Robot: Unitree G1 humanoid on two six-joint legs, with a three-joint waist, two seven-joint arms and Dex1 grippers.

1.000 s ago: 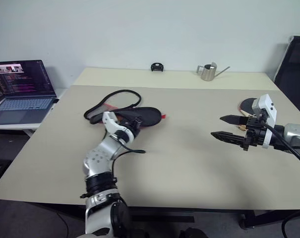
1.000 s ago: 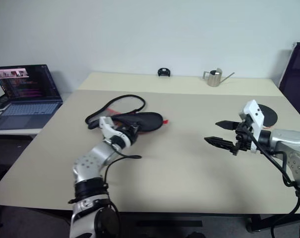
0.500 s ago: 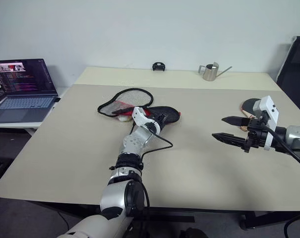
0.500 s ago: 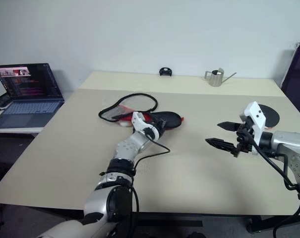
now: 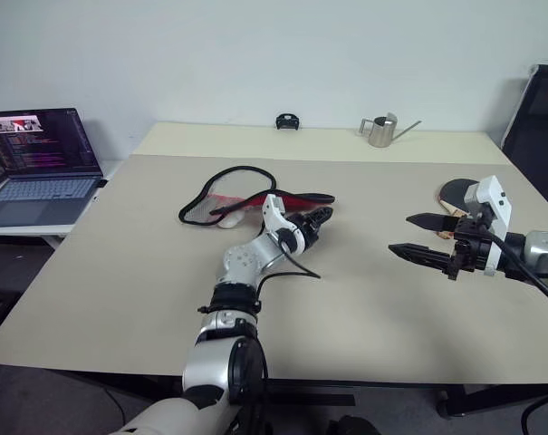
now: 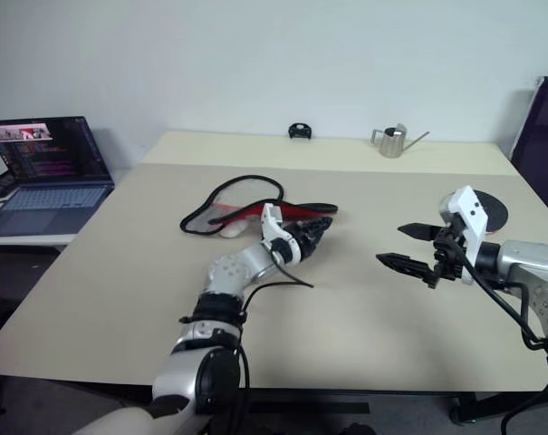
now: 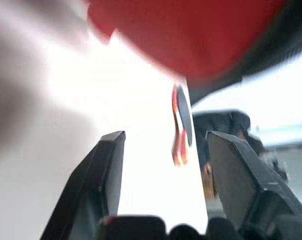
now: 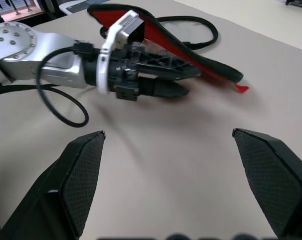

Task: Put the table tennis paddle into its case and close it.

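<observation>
The case lies open on the table, black outside with red lining showing, its black zipper rim looping to the left. My left gripper sits at the case's right end with its fingers apart and nothing between them. In the left wrist view the red lining shows across the top, beyond the fingers. The table tennis paddle lies flat at the table's right side, partly hidden behind my right gripper. That gripper hovers open above the table, pointing left toward the case.
A laptop stands open on a side desk at the left. A metal watering can and a small black object sit at the table's far edge. A black chair stands at the right. Bare table lies between the grippers.
My left arm has swung right, dragging the case with it toward the table's middle, and its fingers have then come apart off the case. The right gripper has stayed put.
</observation>
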